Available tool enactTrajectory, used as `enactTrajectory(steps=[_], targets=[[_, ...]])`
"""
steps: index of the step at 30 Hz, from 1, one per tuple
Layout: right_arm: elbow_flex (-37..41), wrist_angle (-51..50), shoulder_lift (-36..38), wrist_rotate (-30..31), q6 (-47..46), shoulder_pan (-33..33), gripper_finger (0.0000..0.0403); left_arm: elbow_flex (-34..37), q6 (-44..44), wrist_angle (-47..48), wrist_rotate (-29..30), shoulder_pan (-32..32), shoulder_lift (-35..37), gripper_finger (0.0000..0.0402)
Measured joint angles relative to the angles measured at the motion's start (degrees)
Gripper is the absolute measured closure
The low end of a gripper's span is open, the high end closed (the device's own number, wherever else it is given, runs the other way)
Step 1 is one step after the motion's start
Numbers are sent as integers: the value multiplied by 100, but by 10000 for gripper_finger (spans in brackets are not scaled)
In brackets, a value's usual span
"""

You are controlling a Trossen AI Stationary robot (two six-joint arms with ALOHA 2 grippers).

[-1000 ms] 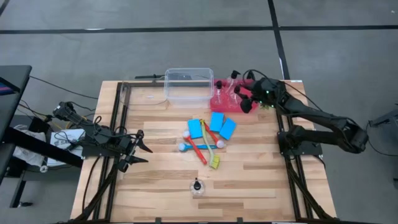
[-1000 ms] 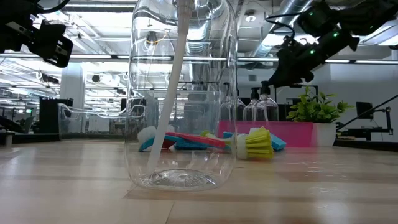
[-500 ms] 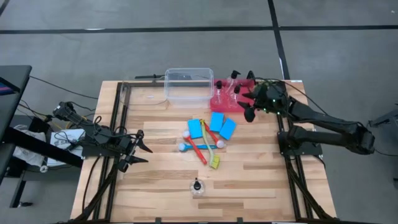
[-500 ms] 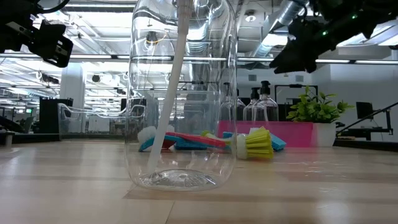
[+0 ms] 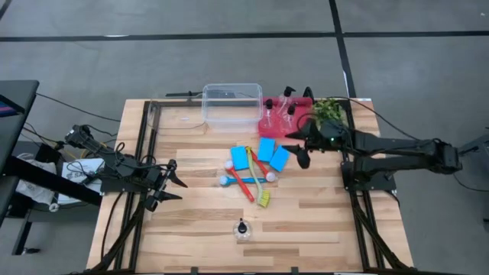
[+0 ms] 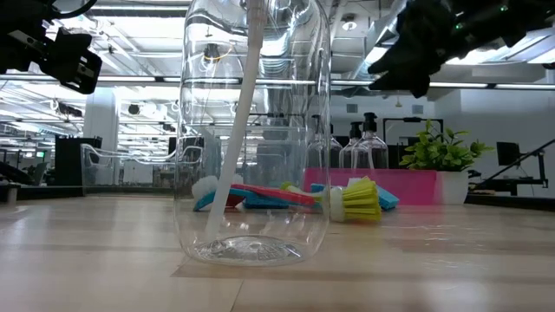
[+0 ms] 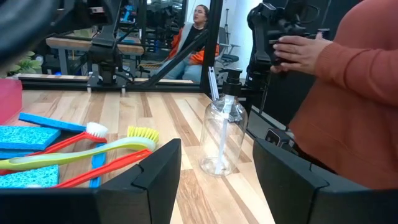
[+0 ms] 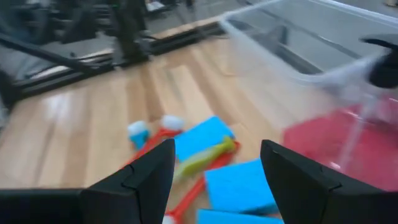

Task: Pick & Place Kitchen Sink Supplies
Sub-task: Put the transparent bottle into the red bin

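Supplies lie mid-table: three blue sponges (image 5: 265, 155) side by side, with two red brushes (image 5: 246, 186), blue brush (image 5: 243, 180) and yellow-green brush (image 5: 262, 189) crossed just near of them. One clear pump bottle (image 5: 242, 229) stands alone at the near edge; three more bottles (image 5: 284, 109) stand in the red tray (image 5: 270, 127) at far right, beside the clear tub (image 5: 231, 104) and the plant (image 5: 329, 109).

Handling guess: sponges soft, light, porous and squashy; pinch across the short sides. Brushes thin, stiff plastic, light and likely to roll; take mid-handle, away from the bristles. Bottles look empty, smooth, rounded, slippery and tippy; grip the body below the black pump, or the neck.

Right pincer (image 5: 303, 150) hangs above the table just right of the sponges, jaws parted, holding nothing. Left pincer (image 5: 170, 183) waits at the left edge, jaws spread wide, empty.
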State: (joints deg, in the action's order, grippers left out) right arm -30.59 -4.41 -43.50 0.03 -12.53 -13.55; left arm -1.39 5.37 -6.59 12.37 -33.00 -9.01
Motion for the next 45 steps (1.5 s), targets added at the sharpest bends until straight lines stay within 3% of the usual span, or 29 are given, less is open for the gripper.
enactTrajectory(steps=[12, 24, 30, 38, 45], targets=[[0, 456, -611, 15, 84, 1287, 172, -1, 0, 0, 0, -1, -1, 199], [0, 502, -495, 319, 85, 2937, 172, -2, 0, 0, -1, -1, -1, 199], [0, 844, -804, 475, -96, 3677, 171, -1, 0, 0, 0, 1, 0, 199], [0, 1059, -1114, 650, -103, 3990, 146, -1, 0, 0, 0, -1, -1, 199], [0, 2049, -1590, 756, 46, 4022, 117, -1, 0, 0, 0, -1, -1, 199]])
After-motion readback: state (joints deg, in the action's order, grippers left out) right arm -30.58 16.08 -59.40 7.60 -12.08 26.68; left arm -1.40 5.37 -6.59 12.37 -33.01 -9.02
